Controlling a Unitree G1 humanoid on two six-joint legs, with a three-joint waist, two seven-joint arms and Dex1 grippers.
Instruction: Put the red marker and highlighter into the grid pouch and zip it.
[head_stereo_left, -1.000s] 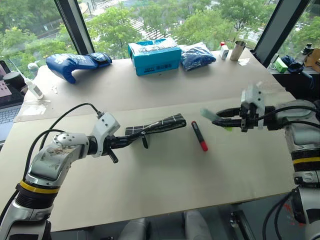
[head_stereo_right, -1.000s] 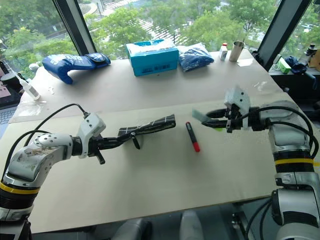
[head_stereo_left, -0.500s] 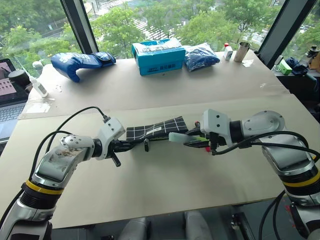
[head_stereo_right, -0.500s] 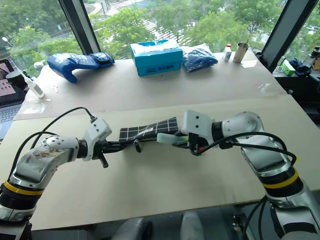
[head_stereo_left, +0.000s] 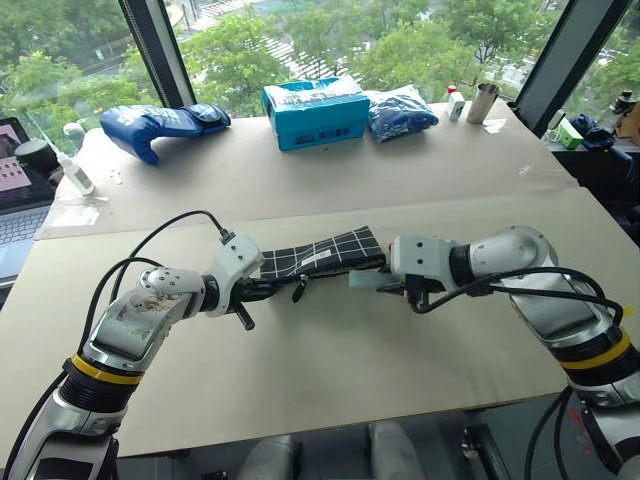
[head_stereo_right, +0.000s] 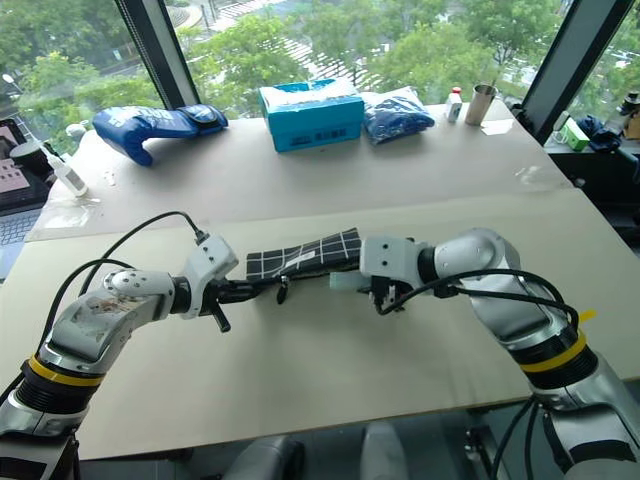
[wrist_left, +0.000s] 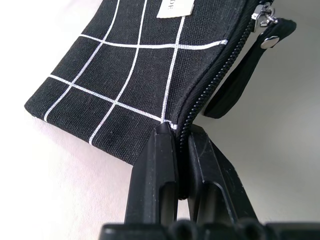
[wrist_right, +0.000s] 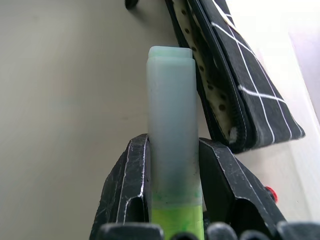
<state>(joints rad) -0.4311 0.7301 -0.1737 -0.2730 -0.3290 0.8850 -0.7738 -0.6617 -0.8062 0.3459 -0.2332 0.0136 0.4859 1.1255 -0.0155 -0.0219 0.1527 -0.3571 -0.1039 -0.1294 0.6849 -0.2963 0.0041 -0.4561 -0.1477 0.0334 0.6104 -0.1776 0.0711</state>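
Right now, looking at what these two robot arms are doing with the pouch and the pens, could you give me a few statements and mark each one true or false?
1. The right tool is clamped on the highlighter. True.
2. The left tool is open and hovers free of everything. False: it is shut on the edge of the grid pouch, at the zipper.
3. The highlighter is already inside the pouch. False: its pale end is beside the pouch's open mouth, still outside.
4. The pouch is zipped closed. False: the zipper gapes and the dotted lining shows.
5. A teal box stands at the far side of the table. True.
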